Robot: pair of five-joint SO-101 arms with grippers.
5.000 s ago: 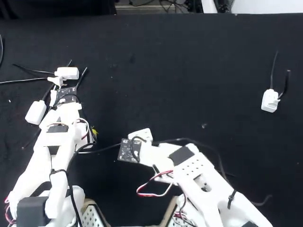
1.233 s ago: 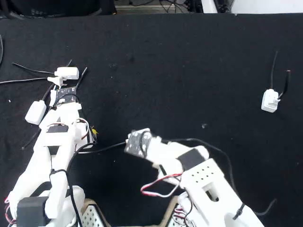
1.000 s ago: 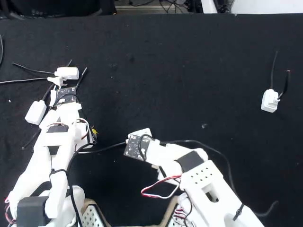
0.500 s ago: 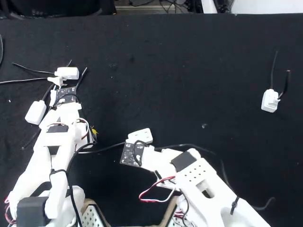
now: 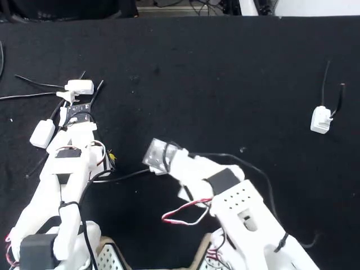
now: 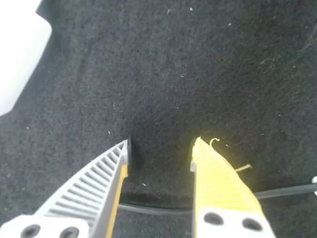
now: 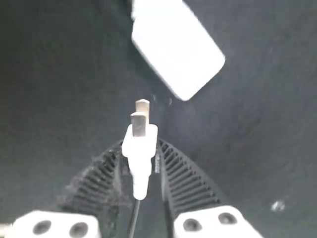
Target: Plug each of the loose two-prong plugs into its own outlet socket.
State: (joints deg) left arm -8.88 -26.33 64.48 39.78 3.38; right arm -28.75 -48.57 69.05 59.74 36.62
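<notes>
A plug [image 7: 140, 141] is gripped by the right end effector [image 7: 140, 154], near a socket [image 7: 177, 47]. Its prongs [image 7: 140, 113] must be lined up and pushed in. The left end effector [image 6: 159, 151] is open.

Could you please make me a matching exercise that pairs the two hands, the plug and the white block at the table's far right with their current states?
Things:
1. left hand
2. right hand
3. plug
4. white block

States:
A. prongs pointing toward a white socket, not yet in it
B. open over bare black cloth
C. lying apart from both arms, with black wires running from it
D. shut on the plug

Pairs: 1-B; 2-D; 3-A; 4-C
</notes>
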